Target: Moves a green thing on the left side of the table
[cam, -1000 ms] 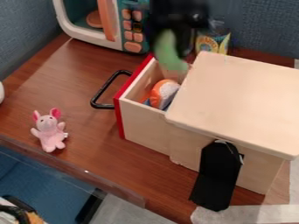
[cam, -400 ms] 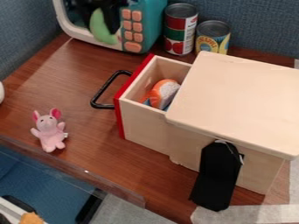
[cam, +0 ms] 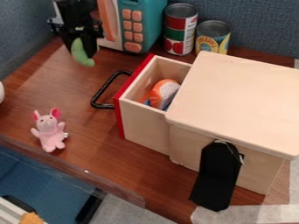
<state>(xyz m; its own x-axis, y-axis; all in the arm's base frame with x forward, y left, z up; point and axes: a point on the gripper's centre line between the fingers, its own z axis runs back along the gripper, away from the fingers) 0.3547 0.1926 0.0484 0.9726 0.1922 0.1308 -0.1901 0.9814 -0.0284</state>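
At the upper left of the camera view, the black gripper (cam: 81, 39) hangs down in front of the toy microwave's left part. It is shut on the green thing (cam: 81, 54), a curved, elongated piece whose lower end points down over the wooden table (cam: 76, 85). The upper part of the green thing is hidden between the fingers. Whether its lower tip touches the table I cannot tell.
A pink plush toy (cam: 50, 130) lies on the table's left side. The wooden box (cam: 234, 96) has its red-fronted drawer (cam: 146, 120) pulled out, black handle (cam: 104, 90) facing left. Two cans (cam: 180, 28) stand beside the teal microwave (cam: 152, 26).
From above the drawer, the gripper has carried the green thing left across the microwave's front, then further left and lower. The cans behind have come into sight.
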